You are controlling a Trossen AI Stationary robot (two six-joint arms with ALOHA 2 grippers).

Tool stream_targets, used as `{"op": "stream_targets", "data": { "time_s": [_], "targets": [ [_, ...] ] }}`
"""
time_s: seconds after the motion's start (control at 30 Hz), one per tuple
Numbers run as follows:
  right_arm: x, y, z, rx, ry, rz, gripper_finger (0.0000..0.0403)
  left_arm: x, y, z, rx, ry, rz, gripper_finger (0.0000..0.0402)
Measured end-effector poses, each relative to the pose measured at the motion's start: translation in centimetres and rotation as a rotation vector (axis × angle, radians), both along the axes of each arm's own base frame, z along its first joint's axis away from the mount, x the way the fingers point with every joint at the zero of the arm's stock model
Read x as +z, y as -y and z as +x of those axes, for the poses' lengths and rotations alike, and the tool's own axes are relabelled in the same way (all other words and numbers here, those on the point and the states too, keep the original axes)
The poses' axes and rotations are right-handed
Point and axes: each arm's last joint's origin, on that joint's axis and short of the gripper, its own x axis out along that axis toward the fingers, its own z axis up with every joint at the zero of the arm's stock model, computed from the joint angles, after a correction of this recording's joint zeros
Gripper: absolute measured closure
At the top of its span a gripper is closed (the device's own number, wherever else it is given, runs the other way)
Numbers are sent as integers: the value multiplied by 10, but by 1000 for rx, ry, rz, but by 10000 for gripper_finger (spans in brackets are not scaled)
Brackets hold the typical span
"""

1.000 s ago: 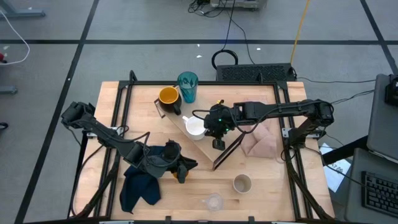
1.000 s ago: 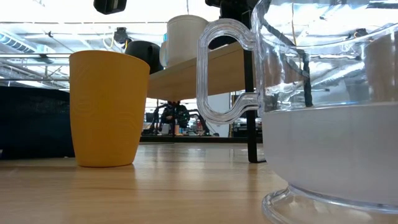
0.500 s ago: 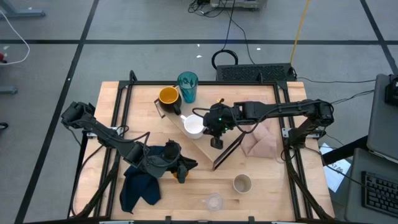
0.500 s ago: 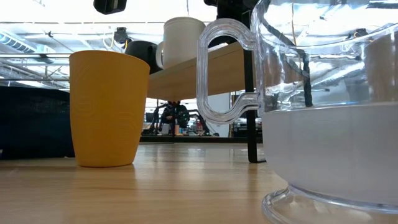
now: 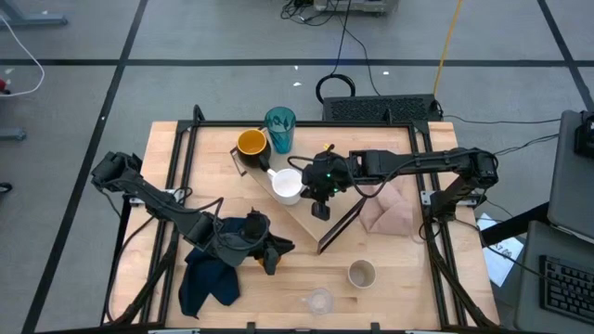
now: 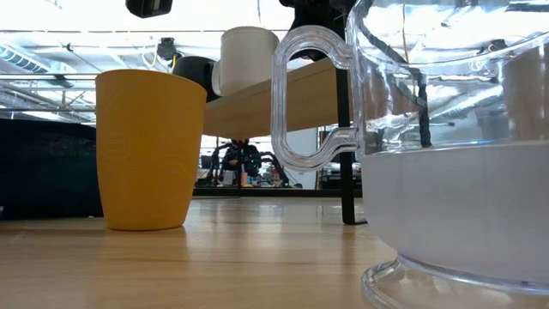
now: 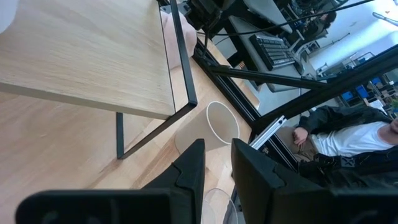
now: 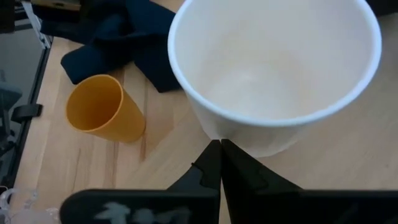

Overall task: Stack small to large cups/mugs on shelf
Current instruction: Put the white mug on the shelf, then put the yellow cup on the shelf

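Note:
The white mug (image 5: 287, 185) stands upright on the light-wood shelf (image 5: 306, 211), a little apart from the yellow-orange mug (image 5: 251, 143) and the teal tumbler (image 5: 279, 128) at the shelf's far-left end. My right gripper (image 8: 219, 144) is shut beside the white mug (image 8: 273, 68), on its right side. My left gripper (image 7: 217, 167) is partly open and well above the table, next to the small orange cup (image 8: 102, 112), which stands on its base. The beige-grey cup (image 5: 361, 274) and the small clear cup (image 5: 318, 301) stand near the table's near edge. My right gripper meets the white mug's outer wall (image 8: 219, 132) below the rim with the tips of its shut fingers (image 8: 211, 158). The fingers slant down from the table's right side. The mug stays upright with its base on the shelf top.
A dark blue cloth (image 5: 209, 278) lies under and beside my left arm. A pinkish-beige cloth (image 5: 385, 211) lies right of the shelf. Black frame rails (image 5: 436, 250) run along the table's sides. A seated person (image 7: 348, 137) shows beyond the table.
My right gripper has moved a short way toward the table's far-left, still shut. The white mug has slid ahead of it along the shelf top toward the yellow-orange mug, staying upright.

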Motion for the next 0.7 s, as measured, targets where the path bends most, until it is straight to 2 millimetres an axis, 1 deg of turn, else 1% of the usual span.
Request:
{"op": "stream_targets", "data": {
  "time_s": [0.27, 0.6, 0.7],
  "targets": [
    [1, 1, 1, -23, 17, -3, 403, 0, 0, 0, -4, -1, -2, 323],
    [-7, -1, -8, 2, -112, 10, 403, 0, 0, 0, -7, -3, 4, 323],
    [-3, -3, -15, 4, -136, 24, 403, 0, 0, 0, -7, -3, 4, 323]
  ]
}}
